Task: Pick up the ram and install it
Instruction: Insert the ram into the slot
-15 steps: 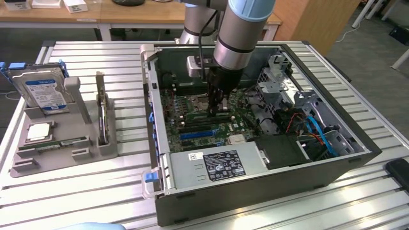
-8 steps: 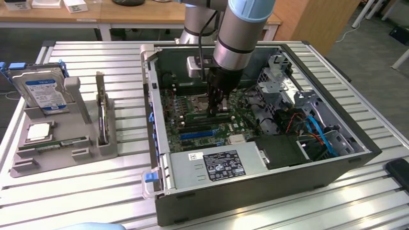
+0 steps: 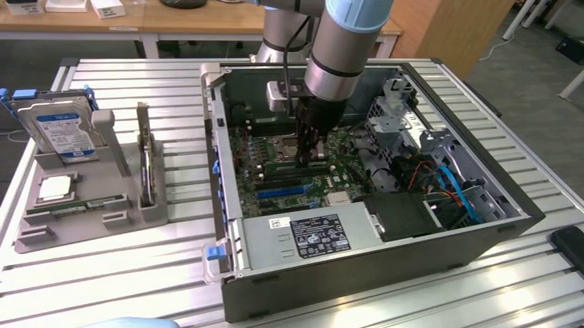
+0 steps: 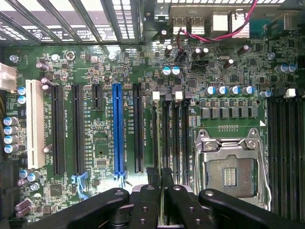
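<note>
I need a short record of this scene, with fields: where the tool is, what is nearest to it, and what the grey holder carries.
tool position: the tool is low inside the open computer case, over the motherboard
nearest part: the memory slots, beside the processor socket
grey holder: one ram lying flat, a hard drive upright, a silver chip
holder place: on the table, to the exterior view's left of the case

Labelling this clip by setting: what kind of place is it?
Probably a robotics lab bench: a robot arm reaches into an open computer case on a slatted metal table, wooden desks behind.
</note>
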You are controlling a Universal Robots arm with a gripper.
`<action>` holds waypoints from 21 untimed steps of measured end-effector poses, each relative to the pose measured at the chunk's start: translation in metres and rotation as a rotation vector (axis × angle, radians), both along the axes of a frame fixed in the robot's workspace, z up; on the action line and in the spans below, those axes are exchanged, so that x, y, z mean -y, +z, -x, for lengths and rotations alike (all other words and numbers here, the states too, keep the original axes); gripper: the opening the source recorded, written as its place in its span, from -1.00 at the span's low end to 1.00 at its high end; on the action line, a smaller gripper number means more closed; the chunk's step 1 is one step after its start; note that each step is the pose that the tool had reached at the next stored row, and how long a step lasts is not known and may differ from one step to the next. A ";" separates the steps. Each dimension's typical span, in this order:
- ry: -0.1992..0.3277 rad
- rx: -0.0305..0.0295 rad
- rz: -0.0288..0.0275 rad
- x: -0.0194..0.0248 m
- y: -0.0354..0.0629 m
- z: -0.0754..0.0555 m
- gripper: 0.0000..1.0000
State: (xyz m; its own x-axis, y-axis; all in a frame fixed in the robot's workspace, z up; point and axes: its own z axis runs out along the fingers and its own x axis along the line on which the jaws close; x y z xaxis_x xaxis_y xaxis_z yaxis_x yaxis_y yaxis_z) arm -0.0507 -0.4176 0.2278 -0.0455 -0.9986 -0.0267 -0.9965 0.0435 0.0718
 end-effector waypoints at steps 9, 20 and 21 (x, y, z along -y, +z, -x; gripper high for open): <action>0.000 -0.0001 0.0003 0.0000 -0.0019 0.000 -0.74; -0.002 -0.0070 0.0003 0.0000 -0.0022 -0.002 -0.74; -0.002 -0.0073 0.0003 0.0001 -0.0022 -0.002 -0.74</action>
State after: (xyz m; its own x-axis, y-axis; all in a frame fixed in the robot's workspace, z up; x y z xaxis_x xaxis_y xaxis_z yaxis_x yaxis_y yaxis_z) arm -0.0485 -0.4177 0.2256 -0.0477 -0.9985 -0.0261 -0.9958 0.0455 0.0790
